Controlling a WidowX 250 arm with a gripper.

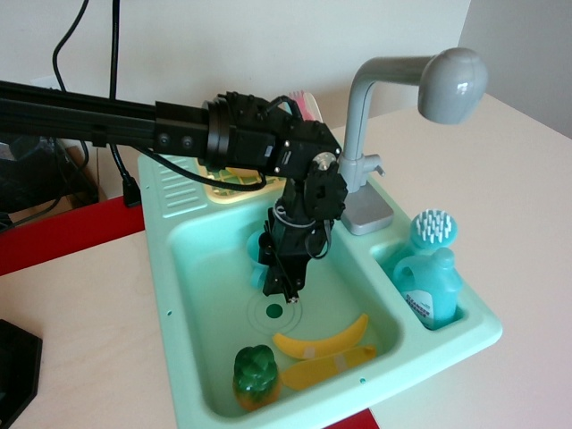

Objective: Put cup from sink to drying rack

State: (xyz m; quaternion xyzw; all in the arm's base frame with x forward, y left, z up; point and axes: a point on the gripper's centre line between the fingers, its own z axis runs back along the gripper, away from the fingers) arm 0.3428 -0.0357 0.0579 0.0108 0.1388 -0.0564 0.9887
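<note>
Bright, even daylight; a soft glare sits on the grey faucet head (454,82), shadows are faint, and focus is sharp throughout.

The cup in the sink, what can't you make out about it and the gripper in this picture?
- Cup: mostly hidden behind the arm; only a teal sliver shows.
- Gripper: dark fingers overlap, so open or shut is unclear.
- Drying rack: largely covered by the arm; contents unclear.
</note>
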